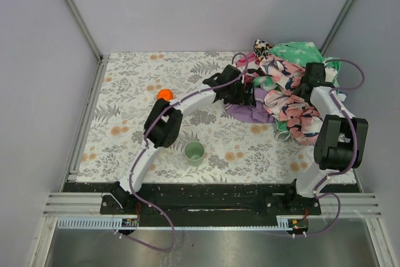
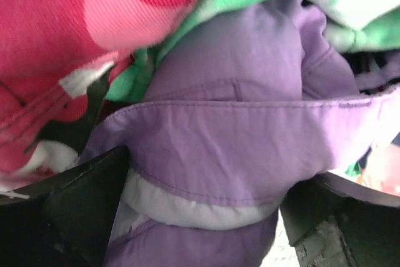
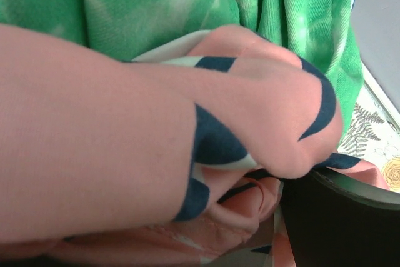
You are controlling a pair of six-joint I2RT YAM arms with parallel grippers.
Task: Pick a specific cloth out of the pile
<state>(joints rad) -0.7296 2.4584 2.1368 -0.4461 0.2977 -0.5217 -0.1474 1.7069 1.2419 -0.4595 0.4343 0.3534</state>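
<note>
The lilac cloth (image 1: 245, 112) lies at the near left foot of the pile (image 1: 289, 85), partly under the pink floral cloth (image 1: 290, 107). My left gripper (image 1: 241, 96) is at the pile's left edge. In the left wrist view the lilac cloth (image 2: 237, 142) fills the gap between both fingers (image 2: 81, 207), which press a thick fold of it from either side. My right gripper (image 1: 307, 84) rests on top of the pile. In the right wrist view the pink floral cloth (image 3: 125, 129) covers most of the frame. Only one finger (image 3: 340, 220) shows, so the jaw gap is hidden.
A small green cup (image 1: 194, 152) stands on the patterned mat (image 1: 125, 92) near the front middle. An orange ball (image 1: 165, 94) lies just behind the left arm's elbow. Mint-green cloth (image 1: 299, 51) tops the pile at the back, close to the right wall's frame post (image 1: 342, 10).
</note>
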